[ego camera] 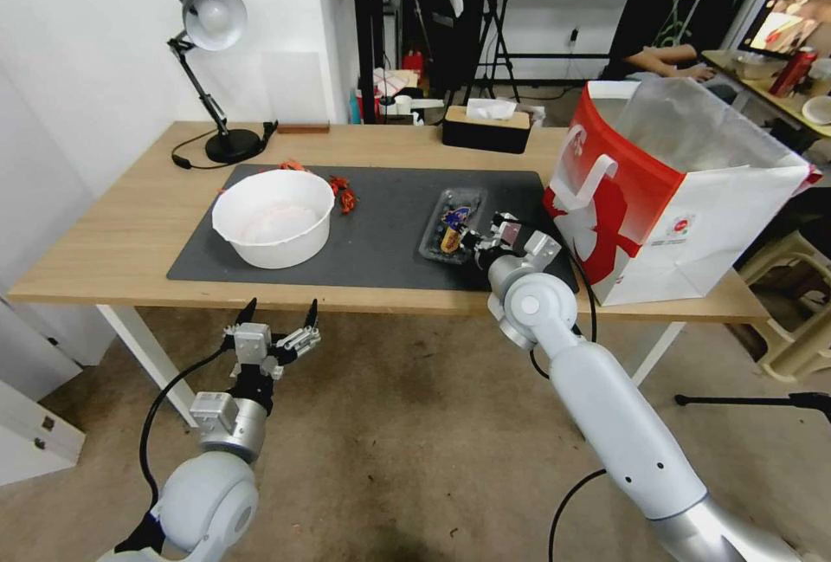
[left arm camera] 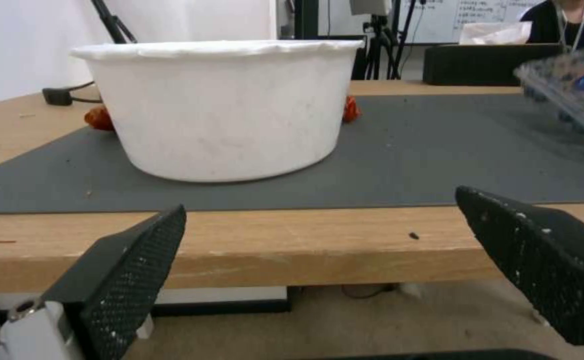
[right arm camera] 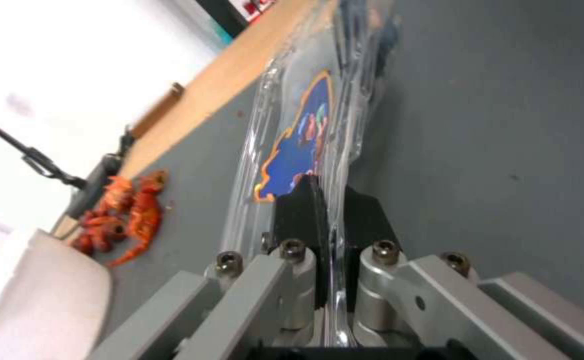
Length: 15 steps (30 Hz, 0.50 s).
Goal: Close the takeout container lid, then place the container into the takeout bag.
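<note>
The takeout container is a small clear clamshell held tilted just above the dark mat, between the white bowl and the takeout bag. My right gripper is shut on its near rim. In the right wrist view the black fingers pinch the clear plastic edge, and the lid shows its colourful blue label. I cannot tell whether the lid is snapped shut. The red-and-white takeout bag stands open at the table's right end. My left gripper hangs open below the table's front edge, and also shows as the gripper facing the bowl.
A large white bowl sits on the mat's left part, with red crayfish-like pieces behind it. A black tissue box and a desk lamp stand at the back. The container shows tilted in the left wrist view.
</note>
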### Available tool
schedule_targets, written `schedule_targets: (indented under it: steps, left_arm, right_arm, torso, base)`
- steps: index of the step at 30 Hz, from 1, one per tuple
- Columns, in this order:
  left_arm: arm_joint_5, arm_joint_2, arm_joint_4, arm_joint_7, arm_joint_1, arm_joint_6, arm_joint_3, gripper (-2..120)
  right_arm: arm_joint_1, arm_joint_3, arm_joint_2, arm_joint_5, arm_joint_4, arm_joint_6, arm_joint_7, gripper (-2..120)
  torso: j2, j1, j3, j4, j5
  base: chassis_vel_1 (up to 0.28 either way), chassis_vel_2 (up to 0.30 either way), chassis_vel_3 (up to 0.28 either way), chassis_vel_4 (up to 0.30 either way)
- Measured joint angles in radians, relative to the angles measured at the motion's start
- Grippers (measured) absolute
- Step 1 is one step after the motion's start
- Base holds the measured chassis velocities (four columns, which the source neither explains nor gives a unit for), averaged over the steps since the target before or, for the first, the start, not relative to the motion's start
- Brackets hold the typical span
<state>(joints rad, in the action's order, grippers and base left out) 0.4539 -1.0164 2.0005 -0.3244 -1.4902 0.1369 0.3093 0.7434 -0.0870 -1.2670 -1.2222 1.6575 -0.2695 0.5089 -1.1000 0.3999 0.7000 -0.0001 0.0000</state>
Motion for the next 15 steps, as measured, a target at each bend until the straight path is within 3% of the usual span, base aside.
schedule_targets:
  steps: [9, 15]
  left_arm:
    - [-0.009, -0.001, -0.005, 0.000, -0.003, 0.002, 0.008, 100]
    - [-0.013, -0.001, -0.004, -0.001, -0.011, 0.004, 0.019, 100]
  right_arm:
    - [-0.031, -0.038, 0.017, -0.079, 0.105, -0.009, 0.010, 0]
    - [-0.073, -0.098, 0.076, -0.125, 0.244, -0.036, 0.028, 0]
  torso:
    - [0.000, 0.000, 0.000, 0.0001, 0.0000]
    - [0.000, 0.000, 0.000, 0.0001, 0.0002]
  base:
    - [0.000, 0.000, 0.000, 0.000]
    - [0.000, 0.000, 0.000, 0.000]
